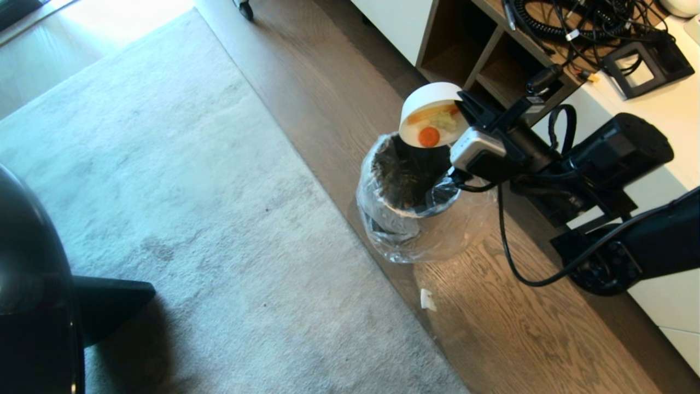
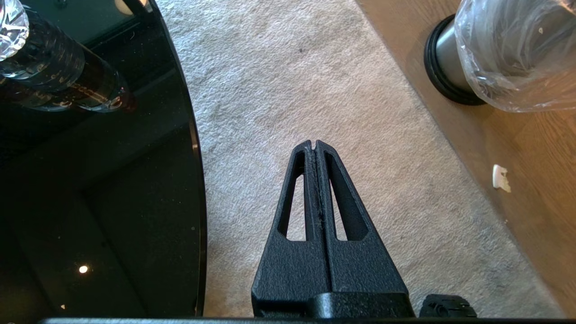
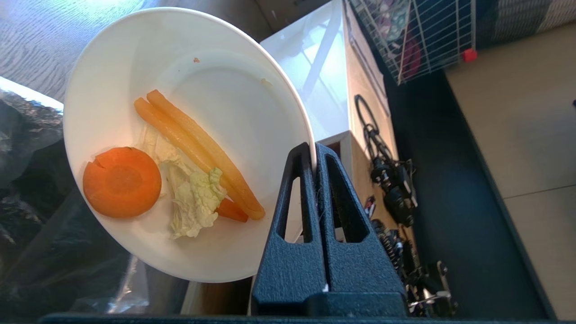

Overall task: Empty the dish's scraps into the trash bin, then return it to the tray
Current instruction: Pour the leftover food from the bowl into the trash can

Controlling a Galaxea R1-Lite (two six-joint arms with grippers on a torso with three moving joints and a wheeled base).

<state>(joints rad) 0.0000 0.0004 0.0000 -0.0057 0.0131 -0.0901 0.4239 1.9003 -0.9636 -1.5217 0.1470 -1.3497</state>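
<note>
The white dish [image 1: 429, 106], tilted steeply above the bag-lined trash bin [image 1: 407, 191], holds carrot-and-cabbage scraps [image 3: 180, 180].

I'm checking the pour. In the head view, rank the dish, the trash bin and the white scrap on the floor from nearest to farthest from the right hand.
1. Dish: held at its rim by the right hand.
2. Trash bin: just below, on the floor.
3. White scrap: on the wood floor beyond the bin.

Dish [image 1: 429, 106] above trash bin [image 1: 407, 189]; scraps [image 1: 432, 128] in dish; bin between rug [image 1: 164, 191] and cabinet [image 1: 645, 142].
</note>
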